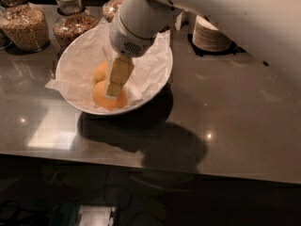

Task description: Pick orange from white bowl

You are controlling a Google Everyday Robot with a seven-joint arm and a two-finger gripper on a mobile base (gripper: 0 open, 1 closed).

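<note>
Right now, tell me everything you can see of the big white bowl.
The wide, shallow, glossy white bowl sits upright on the dark shiny counter, before glass jars of grain. Crumpled white paper lines it, spilling over the left rim. Two oranges lie inside; the robot's gripper reaches down over the nearer orange.
</note>
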